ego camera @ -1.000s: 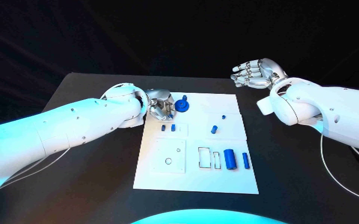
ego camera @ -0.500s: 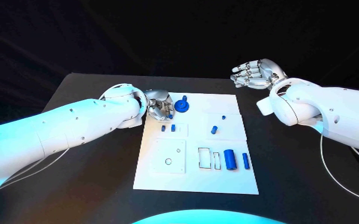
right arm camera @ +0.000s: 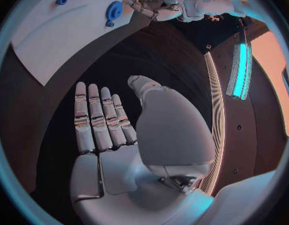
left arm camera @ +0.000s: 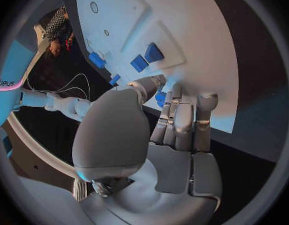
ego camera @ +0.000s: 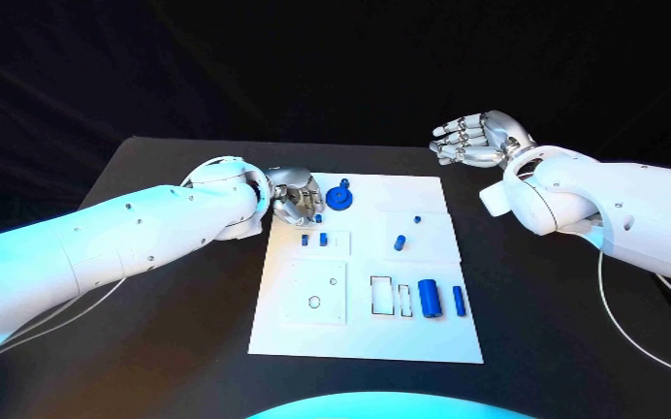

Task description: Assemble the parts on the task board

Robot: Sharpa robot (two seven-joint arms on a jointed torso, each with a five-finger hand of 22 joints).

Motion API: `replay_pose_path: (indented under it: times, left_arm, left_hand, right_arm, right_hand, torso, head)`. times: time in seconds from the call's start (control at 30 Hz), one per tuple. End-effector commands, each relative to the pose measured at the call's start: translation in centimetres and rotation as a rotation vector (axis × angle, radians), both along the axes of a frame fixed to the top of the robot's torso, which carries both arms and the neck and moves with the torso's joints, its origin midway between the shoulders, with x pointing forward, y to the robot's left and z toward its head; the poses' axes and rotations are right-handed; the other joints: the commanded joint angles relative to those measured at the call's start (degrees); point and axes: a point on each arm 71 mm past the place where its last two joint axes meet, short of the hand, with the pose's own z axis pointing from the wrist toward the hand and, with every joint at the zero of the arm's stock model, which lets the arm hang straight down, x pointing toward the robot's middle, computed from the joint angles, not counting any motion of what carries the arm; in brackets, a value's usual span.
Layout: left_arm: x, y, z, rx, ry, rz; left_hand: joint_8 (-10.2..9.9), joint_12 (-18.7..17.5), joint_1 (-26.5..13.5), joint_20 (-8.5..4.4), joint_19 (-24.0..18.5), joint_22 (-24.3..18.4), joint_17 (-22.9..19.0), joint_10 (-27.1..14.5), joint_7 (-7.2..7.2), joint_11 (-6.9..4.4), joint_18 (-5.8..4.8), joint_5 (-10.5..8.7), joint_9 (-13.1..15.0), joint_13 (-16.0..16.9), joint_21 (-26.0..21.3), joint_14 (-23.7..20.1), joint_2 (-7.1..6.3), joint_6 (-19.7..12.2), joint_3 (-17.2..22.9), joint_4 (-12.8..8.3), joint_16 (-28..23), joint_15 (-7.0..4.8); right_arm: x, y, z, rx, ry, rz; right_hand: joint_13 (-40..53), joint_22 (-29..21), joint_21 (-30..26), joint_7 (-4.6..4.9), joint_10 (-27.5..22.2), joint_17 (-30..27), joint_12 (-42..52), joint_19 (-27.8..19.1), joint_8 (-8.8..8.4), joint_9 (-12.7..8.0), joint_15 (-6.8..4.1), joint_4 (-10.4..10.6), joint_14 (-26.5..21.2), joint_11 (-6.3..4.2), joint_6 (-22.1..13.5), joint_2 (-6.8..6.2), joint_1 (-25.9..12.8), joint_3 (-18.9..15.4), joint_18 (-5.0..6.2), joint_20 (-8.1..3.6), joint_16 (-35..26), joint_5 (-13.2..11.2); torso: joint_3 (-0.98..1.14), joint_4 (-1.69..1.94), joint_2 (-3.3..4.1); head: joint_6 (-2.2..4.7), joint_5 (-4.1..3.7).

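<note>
The white task board (ego camera: 367, 332) lies mid-table. My left hand (ego camera: 295, 198) is at its far left corner and has let go of a small blue part (left arm camera: 160, 98), which stands on the board by its fingertips, beside a round blue part (ego camera: 341, 196). Two small blue pieces (ego camera: 313, 239) lie just nearer on the board. More pieces sit at mid-board (ego camera: 401, 241), and a thick blue cylinder (ego camera: 430, 298) lies by a thin one (ego camera: 459, 300). My right hand (ego camera: 475, 140) hangs above the table beyond the board's far right corner, fingers straight and apart, holding nothing.
Empty rectangular slots (ego camera: 382, 293) and a small hole (ego camera: 315, 301) mark the board's near half. Black table (ego camera: 168, 341) surrounds the board on all sides. The right wrist view shows the board (right arm camera: 51, 35) and the round blue part (right arm camera: 113, 10) far from that hand.
My left hand has shifted slightly to the left, leaving the small part on the board. The right hand has stayed in place.
</note>
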Motion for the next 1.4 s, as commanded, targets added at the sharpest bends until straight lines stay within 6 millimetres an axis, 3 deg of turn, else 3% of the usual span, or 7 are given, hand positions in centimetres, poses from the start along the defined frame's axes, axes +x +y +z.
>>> replay_pose_path:
  times: [0.03,0.27,0.53,0.63,0.73,0.9,1.4]
  left_arm:
    - [0.0,0.2,0.0,-0.008,0.011,0.000]
    - [0.3,2.3,0.5,-0.107,0.023,0.070]
    - [0.8,6.2,2.4,-0.583,0.115,0.266]
    - [0.7,7.2,3.1,-0.786,0.167,0.323]
    - [0.5,7.7,3.5,-0.931,0.201,0.355]
    - [-0.3,8.1,4.2,-1.096,0.240,0.371]
    - [-1.2,8.3,4.8,-1.215,0.270,0.383]
  left_hand:
    - [-0.29,-0.32,-0.32,0.01,-0.57,-0.12,-0.06,-0.52,0.03,-0.06,0.61,0.22,-0.09,0.08,-0.31,-0.36,-0.11,-0.47,-0.37,0.03,-0.34,0.01]
    - [0.82,-0.44,1.36,0.01,-1.02,-0.77,-1.42,-0.67,1.00,0.07,0.77,0.34,0.38,0.39,-0.75,-1.01,0.88,1.77,0.25,-0.69,-0.74,0.06]
    - [1.55,0.09,1.06,1.06,-13.39,-12.22,-25.02,-2.79,2.55,1.50,3.00,0.26,0.36,0.91,-10.32,-16.01,1.30,3.37,1.05,-0.85,-12.54,1.37]
    - [1.57,-1.49,0.63,1.73,-15.75,-13.93,-27.83,-5.71,3.14,2.53,3.02,0.45,0.27,-0.27,-13.56,-19.78,1.65,3.22,1.20,-0.33,-17.68,2.11]
    - [1.62,-1.61,0.56,1.94,-15.76,-14.75,-29.08,-5.72,3.24,2.62,3.07,0.39,0.22,-0.83,-14.74,-19.59,1.93,3.08,0.62,-0.34,-19.41,2.20]
    - [1.74,-1.45,-0.32,2.11,-15.51,-15.70,-29.65,-5.34,3.16,2.55,3.08,0.18,0.23,-1.18,-16.04,-19.22,1.80,3.02,-0.98,0.15,-20.01,2.25]
    - [1.79,-1.30,-0.12,2.07,-14.88,-16.42,-29.92,-5.13,3.16,2.50,3.12,0.14,0.23,-1.43,-16.91,-18.95,1.97,2.89,-2.01,0.07,-20.19,2.19]
  right_arm:
    - [-0.1,0.3,-0.1,-0.034,0.006,0.043]
    - [-0.3,0.8,-0.5,-0.181,0.018,0.160]
    - [-1.2,1.6,-1.6,-0.484,-0.048,0.312]
    - [-1.6,1.9,-2.3,-0.596,-0.067,0.351]
    - [-2.0,2.0,-3.1,-0.681,-0.083,0.372]
    - [-2.7,2.4,-4.3,-0.791,-0.126,0.384]
    - [-3.5,4.1,-6.0,-0.861,-0.142,0.419]
  right_hand:
    - [-0.03,-0.15,0.07,3.37,0.10,-0.12,-0.30,-0.07,-0.25,-0.07,-0.11,-0.87,-0.02,0.06,0.14,-0.13,0.12,0.23,0.74,0.29,0.09,-0.51]
    - [0.01,0.49,3.22,1.28,2.02,0.76,-0.60,5.53,0.69,-0.13,-2.54,-4.89,6.56,-1.74,3.39,-0.01,3.57,3.44,0.82,-2.19,3.42,-6.22]
    - [0.09,8.26,16.94,-2.00,13.00,7.72,-0.62,17.87,1.53,-0.28,-8.68,-8.94,23.56,-6.10,11.45,-0.36,3.95,3.80,0.55,-9.05,13.31,-9.09]
    - [0.35,14.44,25.61,-2.63,15.89,18.20,-3.61,20.40,0.02,-0.74,-10.54,-8.67,25.75,-7.07,13.16,-1.90,1.71,6.22,0.07,-10.47,26.39,-9.43]
    - [0.48,27.50,37.99,-3.10,16.20,25.95,-5.22,22.62,-0.66,-0.66,-10.18,-8.21,27.53,-7.22,13.37,-2.57,0.52,7.79,-1.22,-10.64,36.06,-9.76]
    - [0.57,57.15,64.42,-2.86,13.89,52.87,-7.91,27.43,-1.68,0.12,-9.49,-7.33,28.46,-6.70,12.91,-4.35,-1.61,7.98,-5.03,-10.00,65.16,-11.33]
    - [0.81,65.32,71.39,-2.74,13.37,57.76,-7.43,27.55,-2.50,0.73,-9.04,-6.71,28.07,-6.33,12.72,-3.67,-1.06,6.59,-5.83,-9.09,71.73,-11.19]
  torso:
    - [0.04,-0.01,-0.01]
    - [0.09,-0.08,-0.02]
    - [0.11,-0.07,-0.13]
    - [0.04,-0.11,0.00]
    - [-0.10,0.01,0.02]
    - [-0.04,0.04,-0.01]
    - [-0.05,0.11,0.11]
  head:
    - [0.11,0.05]
    - [0.45,-0.36]
    - [0.87,-1.82]
    - [1.33,-2.14]
    - [1.43,-2.59]
    - [1.47,-2.86]
    - [1.07,-3.37]
